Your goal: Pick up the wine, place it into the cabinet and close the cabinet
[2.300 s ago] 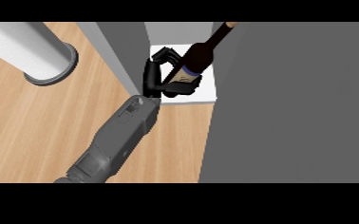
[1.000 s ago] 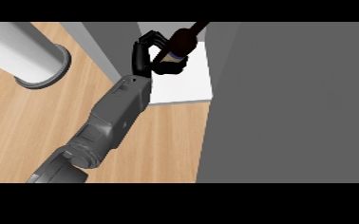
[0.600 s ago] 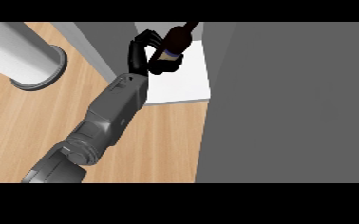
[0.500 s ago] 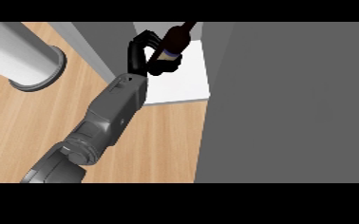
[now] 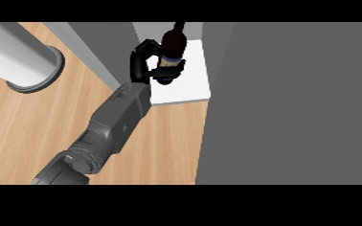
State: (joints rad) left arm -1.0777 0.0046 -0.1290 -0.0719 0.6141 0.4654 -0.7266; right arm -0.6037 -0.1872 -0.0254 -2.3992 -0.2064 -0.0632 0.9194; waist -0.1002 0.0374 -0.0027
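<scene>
Wine at the cabinet (image 5: 283, 100) mouth.
My left hand (image 5: 141, 65) curls round the wine (image 5: 172, 42), holding it over the white shelf (image 5: 189, 85) for set-down.

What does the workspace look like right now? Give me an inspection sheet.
Surface: wooden counter.
Job's things: wine bottle over the white shelf inside the cabinet; whether it touches the shelf cannot be told. Cabinet not yet closed.
Clutter: white cylinder at the counter's left.
Hands: left hand curled round the wine bottle; right hand not in view.
Cables: nothing seen.
Surroundings: nothing seen beyond the cabinet's grey panels.
</scene>
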